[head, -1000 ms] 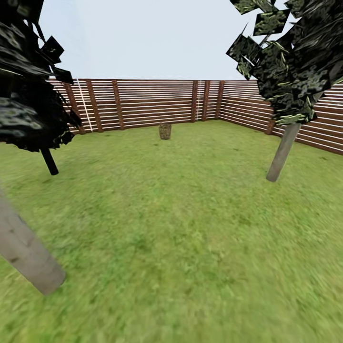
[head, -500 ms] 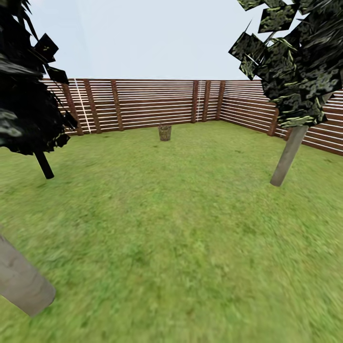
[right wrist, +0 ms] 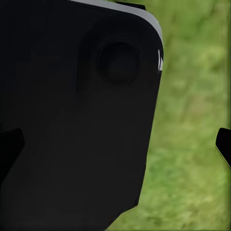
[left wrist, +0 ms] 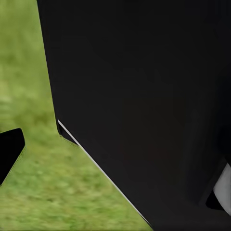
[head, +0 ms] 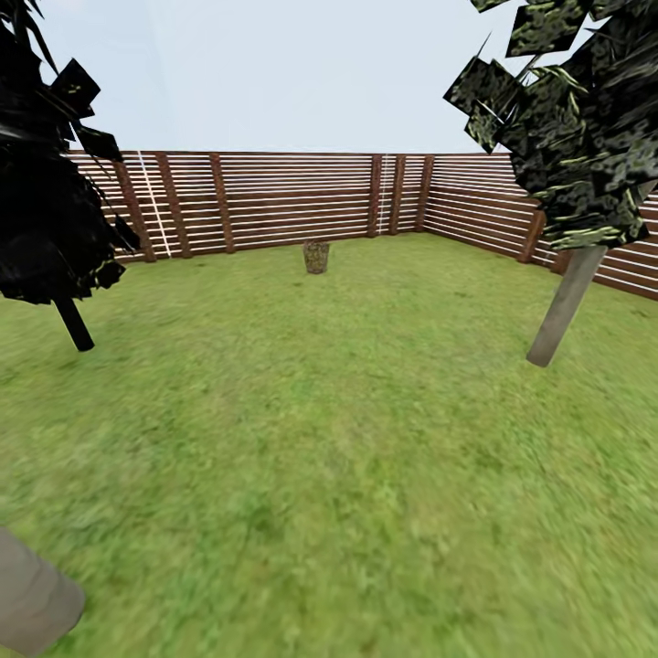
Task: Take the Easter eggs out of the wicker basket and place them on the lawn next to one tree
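Far ahead across the wide patchy green lawn (head: 366, 439), the small brown wicker basket (head: 316, 257) stands near the brown slatted wooden fence (head: 274, 196), almost dead centre in the head view, so neither arm looks nearer. Eggs cannot be made out at this range. A slim pale-trunked tree (head: 565, 306) stands right of that line. Dark robot bodywork blocks both wrist views; whether either gripper is spread or closed cannot be told.

both wrists beside dark robot body (left wrist: 144, 96)
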